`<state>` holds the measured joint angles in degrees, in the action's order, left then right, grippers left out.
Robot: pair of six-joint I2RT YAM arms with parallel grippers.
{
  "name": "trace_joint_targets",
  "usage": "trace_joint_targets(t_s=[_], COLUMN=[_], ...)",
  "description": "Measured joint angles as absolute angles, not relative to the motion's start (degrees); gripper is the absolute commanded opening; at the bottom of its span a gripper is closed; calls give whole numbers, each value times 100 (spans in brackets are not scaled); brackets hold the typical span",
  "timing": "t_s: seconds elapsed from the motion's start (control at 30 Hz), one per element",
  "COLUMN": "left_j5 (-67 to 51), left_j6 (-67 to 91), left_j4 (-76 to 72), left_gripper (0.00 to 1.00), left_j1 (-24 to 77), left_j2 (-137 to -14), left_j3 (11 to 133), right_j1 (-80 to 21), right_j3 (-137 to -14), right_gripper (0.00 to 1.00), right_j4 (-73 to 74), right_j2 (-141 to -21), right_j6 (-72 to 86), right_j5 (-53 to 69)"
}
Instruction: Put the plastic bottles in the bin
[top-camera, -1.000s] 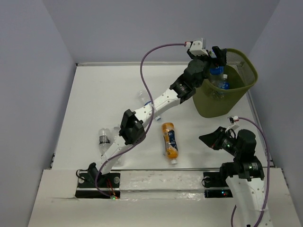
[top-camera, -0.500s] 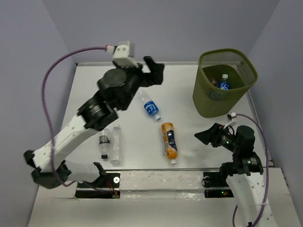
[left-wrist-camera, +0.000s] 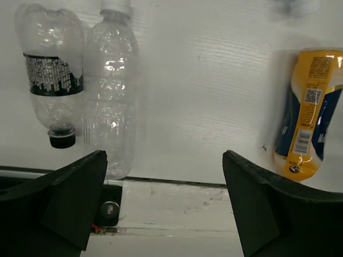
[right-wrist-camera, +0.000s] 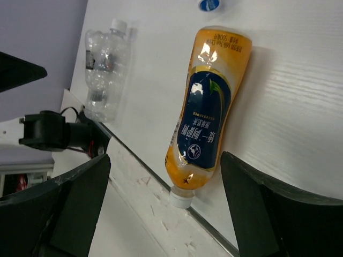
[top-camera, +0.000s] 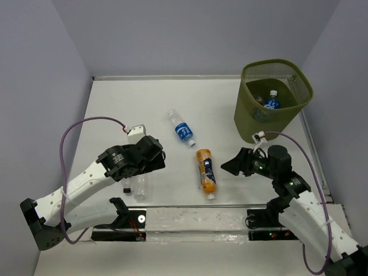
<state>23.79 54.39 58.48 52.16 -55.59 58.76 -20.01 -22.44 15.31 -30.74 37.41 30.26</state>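
Note:
The olive wire-mesh bin [top-camera: 247, 123] stands at the back right with a white-capped bottle [top-camera: 271, 102] and others inside. On the table lie a blue-labelled bottle [top-camera: 183, 130], an orange bottle [top-camera: 206, 171] [right-wrist-camera: 206, 118] [left-wrist-camera: 310, 107], a clear bottle [top-camera: 140, 187] [left-wrist-camera: 112, 96] and a dark-labelled bottle [left-wrist-camera: 51, 80]. My left gripper [top-camera: 150, 164] [left-wrist-camera: 166, 209] hangs open and empty over the two near-left bottles. Just right of the orange bottle, my right gripper [top-camera: 230, 167] [right-wrist-camera: 166, 211] is open and empty, its fingers pointing towards the bottle without touching.
The table's near edge strip [left-wrist-camera: 177, 203] runs just below the bottles, and the orange bottle's white cap [right-wrist-camera: 181, 199] rests against it. The left arm's base mount [right-wrist-camera: 48, 131] sits at that edge. Grey walls close in both sides.
My left arm swung back from over the bin, across the table, and came down at the near left over the two clear bottles. My right gripper opened wide and moved left toward the orange bottle.

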Motion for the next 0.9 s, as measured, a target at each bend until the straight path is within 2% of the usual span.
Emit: trace_joint_targets(t_s=[0.2, 0.37, 0.57, 0.9], left_j5=[2255, 2176, 2095, 1861], left_j6=[5789, 5629, 5223, 4831], left_j4=[6171, 5846, 5306, 4703], left_gripper=[99, 99, 99, 99], left_j1=[5078, 4348, 3426, 3297], left_j2=[-5426, -5623, -5870, -6768], left_j3=[5415, 4803, 4495, 4458], right_j1=[-3267, -3444, -3538, -3948], right_j3=[-2246, -2327, -2515, -3127], right_gripper=[89, 91, 99, 100], right_j4=[965, 576, 290, 224], right_j2=[-4066, -4449, -5205, -6539], right_j6=[3795, 3778, 3645, 3282], right_j5=[2112, 1645, 1264, 735])
